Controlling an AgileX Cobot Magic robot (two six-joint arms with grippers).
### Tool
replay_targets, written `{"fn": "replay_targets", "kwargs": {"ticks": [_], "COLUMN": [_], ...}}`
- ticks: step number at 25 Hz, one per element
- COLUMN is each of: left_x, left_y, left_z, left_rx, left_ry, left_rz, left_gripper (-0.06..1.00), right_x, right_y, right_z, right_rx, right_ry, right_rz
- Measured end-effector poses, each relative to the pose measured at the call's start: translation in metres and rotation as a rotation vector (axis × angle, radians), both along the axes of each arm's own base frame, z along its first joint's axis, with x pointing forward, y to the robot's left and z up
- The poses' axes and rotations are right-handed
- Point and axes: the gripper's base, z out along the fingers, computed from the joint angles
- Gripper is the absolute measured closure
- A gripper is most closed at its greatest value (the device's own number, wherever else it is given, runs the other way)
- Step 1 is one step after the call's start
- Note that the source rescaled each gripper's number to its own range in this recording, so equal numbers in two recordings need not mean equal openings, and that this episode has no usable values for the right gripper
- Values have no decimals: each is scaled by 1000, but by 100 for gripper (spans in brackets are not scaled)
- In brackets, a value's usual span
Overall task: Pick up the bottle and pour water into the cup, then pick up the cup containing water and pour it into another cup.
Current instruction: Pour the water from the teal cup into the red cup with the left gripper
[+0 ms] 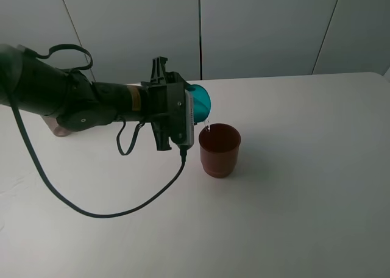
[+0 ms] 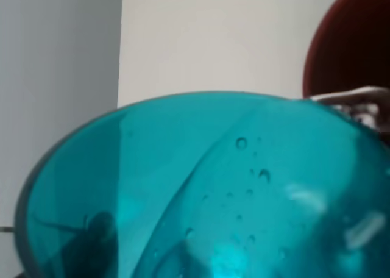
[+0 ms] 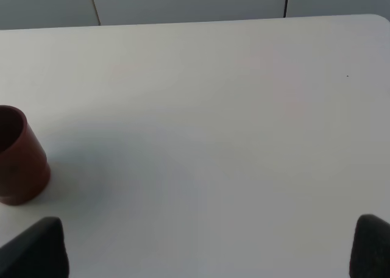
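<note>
The teal cup [image 1: 200, 102] lies tipped sideways, its rim over the upright dark red cup [image 1: 219, 151].

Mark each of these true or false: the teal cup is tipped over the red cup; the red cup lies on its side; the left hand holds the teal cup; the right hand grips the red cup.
1. The teal cup is tipped over the red cup. True.
2. The red cup lies on its side. False: it stands upright on the table.
3. The left hand holds the teal cup. True.
4. The right hand grips the red cup. False: its fingers are spread wide with nothing between them, and the red cup sits off to one side.
</note>
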Motion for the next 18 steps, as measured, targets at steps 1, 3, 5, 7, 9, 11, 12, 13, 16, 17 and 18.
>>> {"fn": "replay_targets", "kwargs": {"ticks": [1,3,5,7,9,11,12,13,16,17,18], "left_x": [1,1,1,1,1,1,1,1,1,1,1], "left_y": [-2,-4,-4,-3,-3,-3,-3,-3,-3,-3,-3], "left_z": [1,3,3,2,2,2,2,2,2,2,2], "left_rx": [4,7,13,23,29,33,38,42,49,52,56], "left_ry": [-2,-6,-6,-10,-14,-16,-18,-23,-28,-32,-36], "left_rz": [-1,-2,-3,-6,-8,-10,-13,-16,-20,-23,-26], "left_gripper": [91,91,91,91,91,91,91,91,91,91,91], "right_x": [0,0,0,0,0,0,0,0,0,0,0], "right_y": [0,0,0,0,0,0,0,0,0,0,0], "right_z": [0,0,0,0,0,0,0,0,0,0,0], "right_rx": [0,0,0,2,2,2,2,2,2,2,2], "right_ry": [0,0,0,0,0,0,0,0,0,0,0], "right_rz": [0,0,0,-1,-1,-1,-1,-1,-1,-1,-1]}}
